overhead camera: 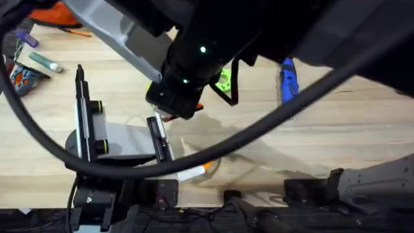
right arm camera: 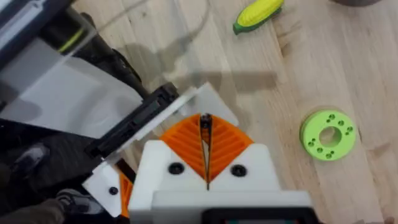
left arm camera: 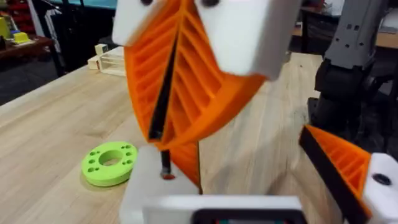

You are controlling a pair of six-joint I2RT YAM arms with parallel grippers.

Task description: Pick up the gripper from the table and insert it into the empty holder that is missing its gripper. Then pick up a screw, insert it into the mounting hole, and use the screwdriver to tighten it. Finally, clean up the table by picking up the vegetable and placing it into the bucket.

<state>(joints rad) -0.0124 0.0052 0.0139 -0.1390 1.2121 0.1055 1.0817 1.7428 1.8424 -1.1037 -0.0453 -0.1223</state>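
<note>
Left gripper [left arm camera: 267, 186]: jaws spread wide, empty. Right gripper [right arm camera: 205, 140]: orange pads pressed together on a thin dark piece. One lime disc [right arm camera: 328, 134] lies near it; one vegetable [right arm camera: 257, 15] lies beyond; one screwdriver [overhead camera: 288, 79] beside the disc.

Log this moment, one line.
right claw: shut on thin dark part, at holder | left claw: open | vegetable: on table | screwdriver: on table

A robotics lab: wooden workbench [overhead camera: 336, 129], robot arms, scattered printed parts.
</note>
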